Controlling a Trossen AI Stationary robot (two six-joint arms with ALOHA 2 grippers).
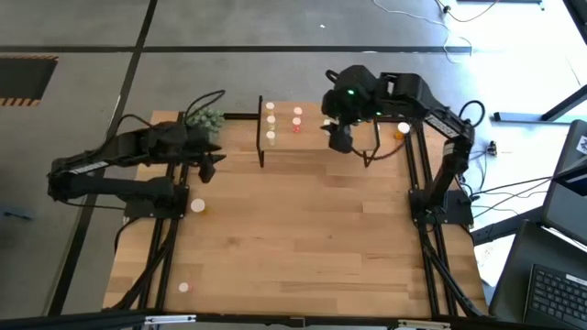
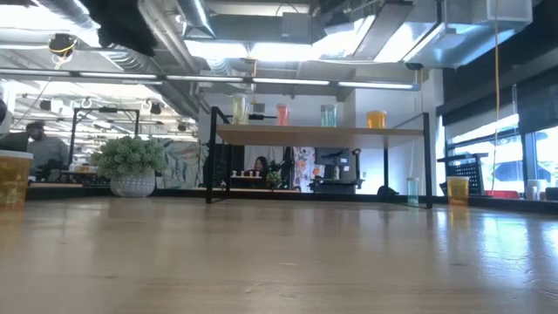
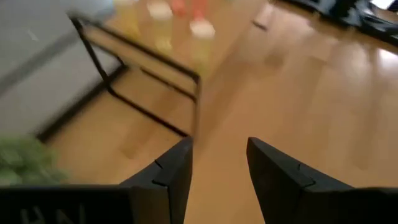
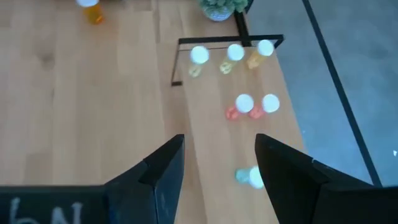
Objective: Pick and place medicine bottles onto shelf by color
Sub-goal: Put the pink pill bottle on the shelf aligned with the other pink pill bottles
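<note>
Right now I have the right gripper hovering above the small light-wood shelf on thin black legs, its fingers parted and nothing between them in its wrist view. On that shelf I see three yellowish white-capped bottles in a row near the far end, two pink-red bottles next along, and one green bottle closest to my gripper. The left gripper is moving just off the shelf's other end, beside the green spiky plant ball in its pot; its fingers are also apart and empty.

Loose stock left on the tabletop: an orange bottle near the right arm, another orange, white-capped bottle by the left arm, and a small pale-capped one at the near left edge.

My judgement is that the next pick should be the orange bottle on the right, since it sits nearest. I would lift clear of the shelf before swinging sideways, come down straight over the cap, and set it past the green one to keep the colour order.
</note>
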